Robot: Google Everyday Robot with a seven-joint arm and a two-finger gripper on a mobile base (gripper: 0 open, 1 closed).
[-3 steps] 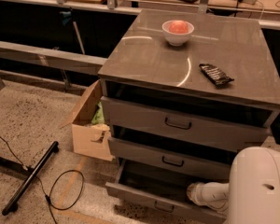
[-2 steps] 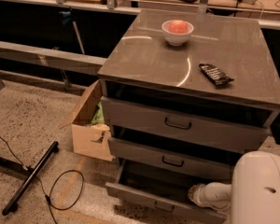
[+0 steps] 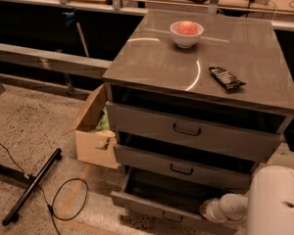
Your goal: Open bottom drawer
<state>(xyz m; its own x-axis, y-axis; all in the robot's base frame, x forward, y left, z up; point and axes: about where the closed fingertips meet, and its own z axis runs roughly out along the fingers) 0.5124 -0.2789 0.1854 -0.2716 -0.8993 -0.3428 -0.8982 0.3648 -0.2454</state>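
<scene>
Grey metal cabinet (image 3: 137, 77): stands on a speckled floor, with three drawers stacked under a glossy worktop (image 3: 157, 62).
Slim-fronted grey metal bottom drawer (image 3: 147, 205): lowest of the three, at floor level; pulled partly out, so a dark inside shows behind the front; carries a small black loop handle (image 3: 171, 218) at centre.
Hand (image 3: 207, 211): sits at the tip of a thick white arm (image 3: 232, 205) in the lower right corner, low down, reaching into the right end of the open bottom drawer just behind its front; cannot tell whether spread or pressed together.
Mid-height grey middle drawer (image 3: 152, 159): sits directly above the bottom one, set further back.
Tall-fronted grey top drawer (image 3: 147, 124): sits under the worktop, with a dark gap above.
White round bowl (image 3: 186, 33): rests toward the back of the worktop, holding something reddish.
Dark flat packet (image 3: 226, 78): lies on the worktop's right side, well apart from the bowl.
Brown cardboard box (image 3: 92, 142): stands open on the floor against the cabinet's left side.
Black looped cable (image 3: 68, 199): lies on the floor left of the bottom drawer.
</scene>
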